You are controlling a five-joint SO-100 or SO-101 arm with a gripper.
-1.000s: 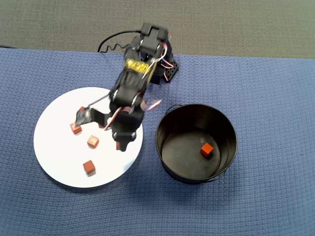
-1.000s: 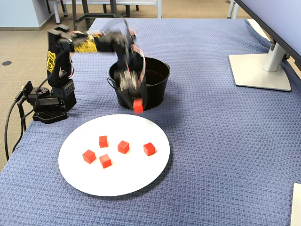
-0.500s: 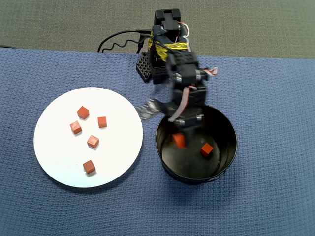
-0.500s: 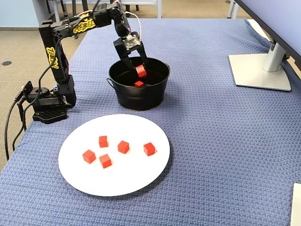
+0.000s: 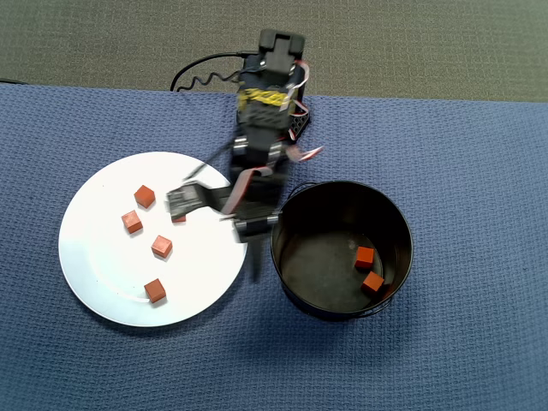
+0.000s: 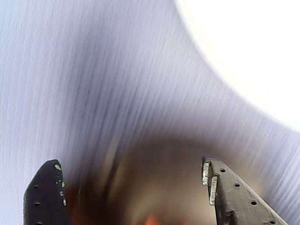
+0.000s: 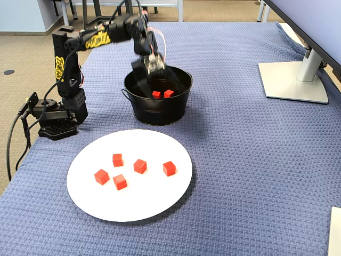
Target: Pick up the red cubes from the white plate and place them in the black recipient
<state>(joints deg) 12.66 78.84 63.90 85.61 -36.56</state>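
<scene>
The white plate [image 5: 94, 257] lies at the left in the overhead view and near the front in the fixed view [image 7: 133, 208]. Several red cubes lie on it, such as one at the plate's front [image 5: 155, 290] and one at the right [image 7: 169, 168]. The black pot [image 5: 342, 304] holds two red cubes [image 5: 365, 256] [image 7: 156, 94]. My gripper [image 7: 151, 66] hovers over the pot's rim on the plate side [image 5: 248, 235]. In the blurred wrist view my gripper [image 6: 130, 164] has its jaws wide apart with nothing between them. An orange smear [image 6: 150, 219] shows at the bottom edge.
Everything stands on a blue woven cloth [image 5: 462, 154]. The arm's base [image 7: 56, 125] sits at the table's left edge in the fixed view, with cables trailing off. A monitor stand [image 7: 293, 80] is at the far right.
</scene>
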